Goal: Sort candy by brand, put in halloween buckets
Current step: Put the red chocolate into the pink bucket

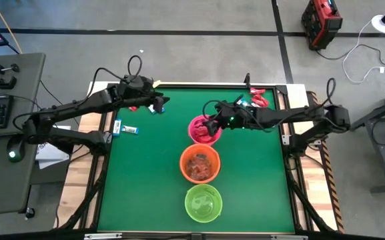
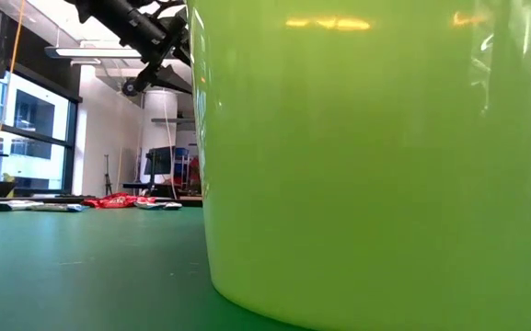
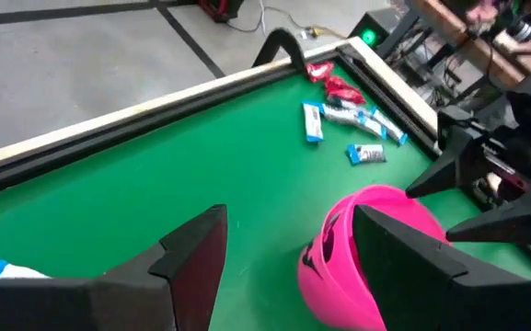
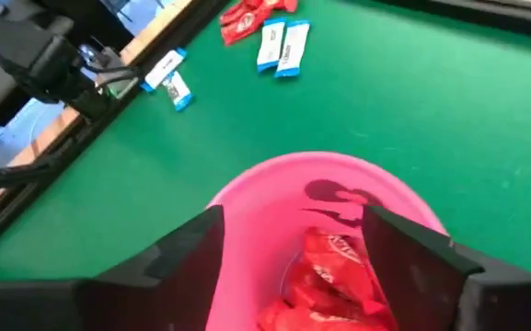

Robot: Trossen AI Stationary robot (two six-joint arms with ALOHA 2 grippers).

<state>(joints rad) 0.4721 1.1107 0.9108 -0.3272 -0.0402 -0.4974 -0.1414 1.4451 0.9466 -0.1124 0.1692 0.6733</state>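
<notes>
Three buckets stand in a row down the table's middle: pink farthest, orange, lime green nearest, filling the low view. Red packets lie inside the pink bucket. My right gripper hovers open just above that bucket's mouth. My left gripper is open above the far left of the table, holding nothing. Loose candy lies near the left edge and at the far right corner.
Red and blue-and-white packets lie flat on the green mat near the left edge, more by the far right corner. The orange bucket holds packets too. A raised wooden rim borders the mat. Bare mat lies left and right of the buckets.
</notes>
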